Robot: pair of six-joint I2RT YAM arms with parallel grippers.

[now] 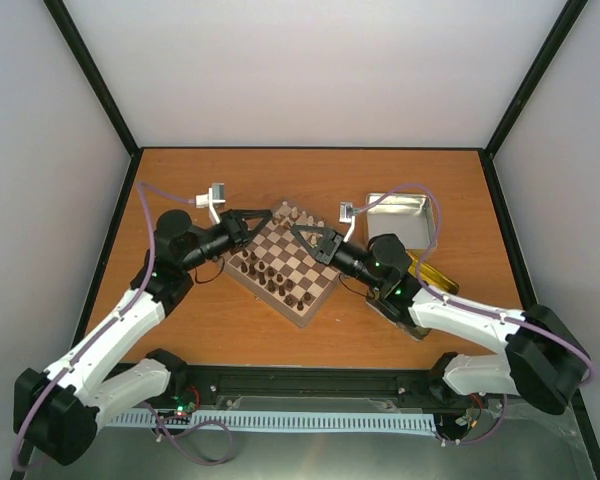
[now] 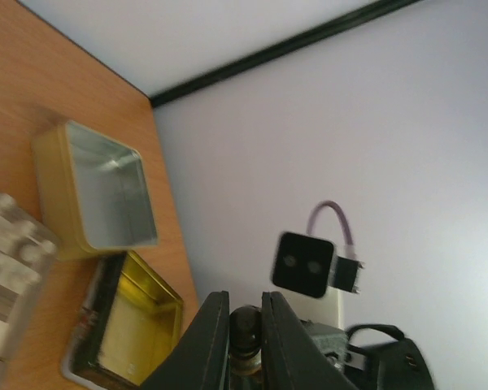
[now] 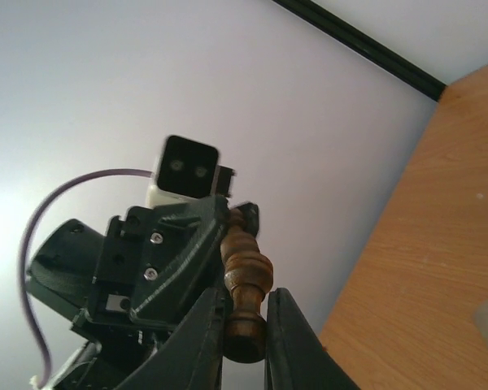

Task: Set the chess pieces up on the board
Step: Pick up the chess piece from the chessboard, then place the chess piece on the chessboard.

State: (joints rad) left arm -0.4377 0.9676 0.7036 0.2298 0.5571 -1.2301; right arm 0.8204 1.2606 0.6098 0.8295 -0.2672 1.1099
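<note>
Orange table [image 1: 310, 170], board [image 1: 298, 262], dark chess piece [image 3: 246, 276]

Left claw [image 1: 267, 215], right claw [image 1: 296, 231] shut, tip-to-tip

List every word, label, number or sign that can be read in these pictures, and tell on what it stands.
No text can be read anywhere.
board: no letters or numbers seen on its rim.
gold tin: possible print at its edge, too blurred to read.
silver tin: plain metal.
chess piece: plain wood.
</note>
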